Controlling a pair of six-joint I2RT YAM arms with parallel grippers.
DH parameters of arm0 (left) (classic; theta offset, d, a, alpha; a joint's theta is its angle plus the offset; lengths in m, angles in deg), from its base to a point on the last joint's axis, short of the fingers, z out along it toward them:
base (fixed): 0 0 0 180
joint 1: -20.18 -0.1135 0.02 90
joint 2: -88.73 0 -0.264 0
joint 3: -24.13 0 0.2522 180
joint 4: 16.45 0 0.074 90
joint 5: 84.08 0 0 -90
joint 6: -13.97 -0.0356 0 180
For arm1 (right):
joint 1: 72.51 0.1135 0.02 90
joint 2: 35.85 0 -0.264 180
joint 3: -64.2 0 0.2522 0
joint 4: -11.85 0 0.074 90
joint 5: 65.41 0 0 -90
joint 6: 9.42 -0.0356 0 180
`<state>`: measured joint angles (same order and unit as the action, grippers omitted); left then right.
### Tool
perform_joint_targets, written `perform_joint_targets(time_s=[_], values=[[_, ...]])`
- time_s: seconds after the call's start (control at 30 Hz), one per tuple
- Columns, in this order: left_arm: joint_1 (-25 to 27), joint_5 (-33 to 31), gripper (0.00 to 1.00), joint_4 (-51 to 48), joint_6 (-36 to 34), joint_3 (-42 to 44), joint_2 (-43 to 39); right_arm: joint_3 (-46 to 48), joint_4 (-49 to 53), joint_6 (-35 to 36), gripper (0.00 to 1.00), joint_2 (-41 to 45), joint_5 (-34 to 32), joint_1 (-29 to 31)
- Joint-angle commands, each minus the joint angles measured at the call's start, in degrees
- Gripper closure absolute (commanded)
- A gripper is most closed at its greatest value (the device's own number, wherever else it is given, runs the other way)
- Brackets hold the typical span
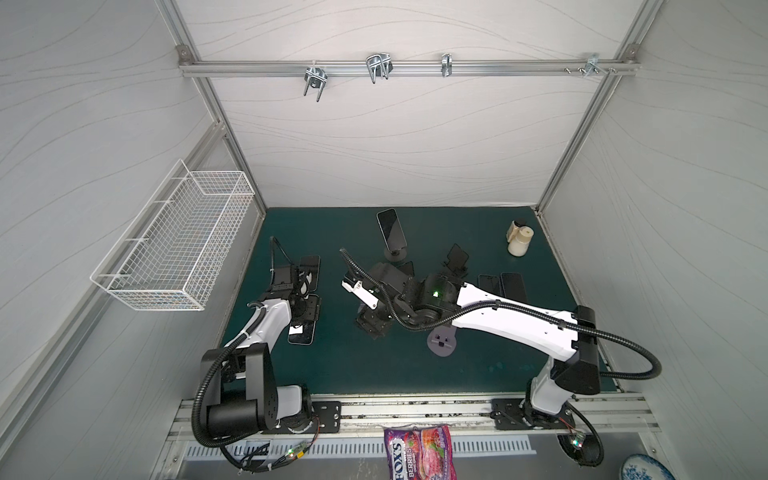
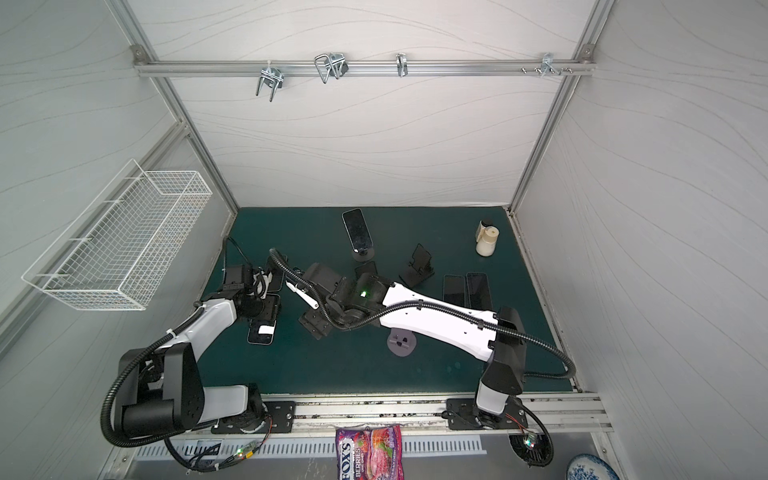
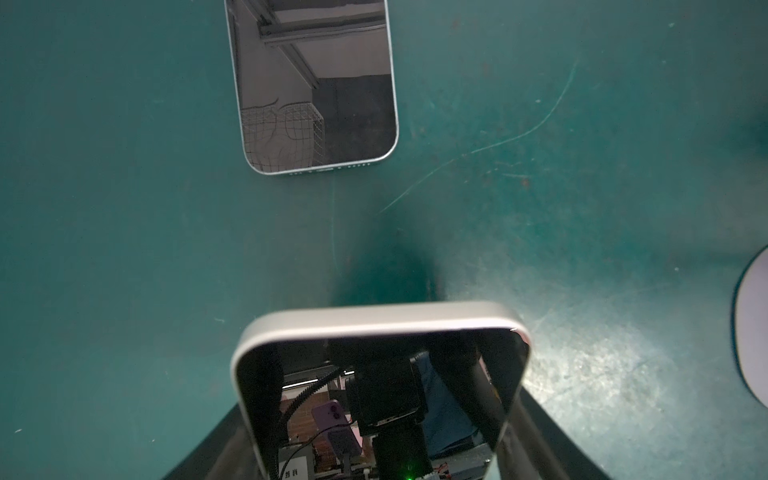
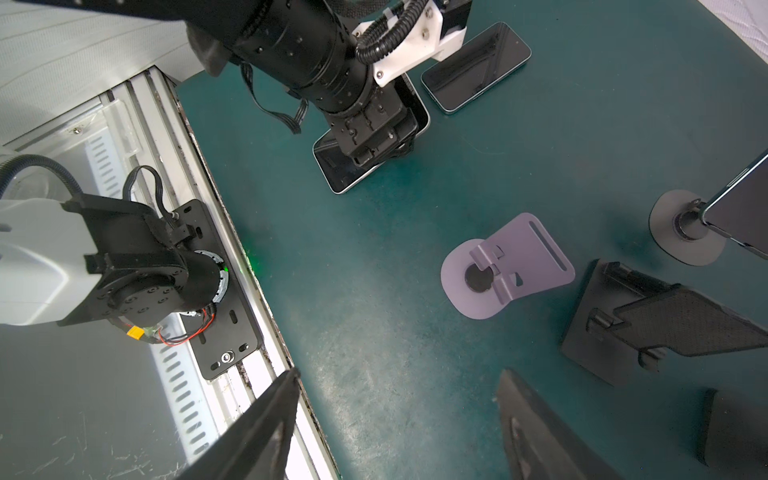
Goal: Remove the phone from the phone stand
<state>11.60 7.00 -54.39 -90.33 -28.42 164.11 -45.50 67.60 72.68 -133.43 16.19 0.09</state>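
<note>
Mounted phone (image 1: 391,227) is being shown whole in both top views but is being cut off by the frame edge in the right wrist view. The held phone (image 3: 374,374) is being largely hidden under the left arm in both top views, with only its near end in sight. Whether it is touching the mat (image 1: 353,365) cannot be told.

The mounted phone is being carried at the far middle by the round stand (image 1: 395,254), with its long axis steep, top end leaning far-left and screen turned near and up. The held phone is being suspended low at the left, screen up, long axis running near to far, just near of a flat phone (image 3: 316,83). It is being grasped at its sides by the left claw (image 3: 374,432). The right claw (image 4: 399,374) is being hovered over the middle, released, with nothing between its jaws.

A wire basket (image 1: 174,249) is being hung on the left wall, and only mesh is being seen in it. A capped bottle (image 1: 519,241) is being stood at the far right, its contents hard to make out.
</note>
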Motion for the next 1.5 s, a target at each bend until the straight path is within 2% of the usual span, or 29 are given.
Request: perform_joint_targets(time_s=[0.0, 0.37, 0.8, 1.17, 1.47], values=[[-0.43, -2.36, 0.3, -1.44, -1.73, -3.47, -1.12, 0.48, -0.03, 0.87, 0.23, 1.92, 0.85, -0.37], [-0.47, -4.57, 0.3, -3.91, -1.42, -5.9, 1.6, 1.4, 0.07, 0.74, 0.23, 2.97, 0.14, -0.44], [-0.54, -2.75, 0.28, -3.64, -0.78, -6.2, 4.49, 2.22, 0.18, -0.53, 0.23, 3.75, 0.41, -0.46], [-1.42, -3.44, 0.26, -4.14, 0.42, -9.58, 10.08, 2.0, 0.69, -0.81, 0.23, 3.8, 0.19, -0.52], [-2.0, -3.98, 0.22, -4.55, 2.87, -11.38, 13.01, 1.36, 1.07, -0.76, 0.23, 3.52, -0.02, -0.45]])
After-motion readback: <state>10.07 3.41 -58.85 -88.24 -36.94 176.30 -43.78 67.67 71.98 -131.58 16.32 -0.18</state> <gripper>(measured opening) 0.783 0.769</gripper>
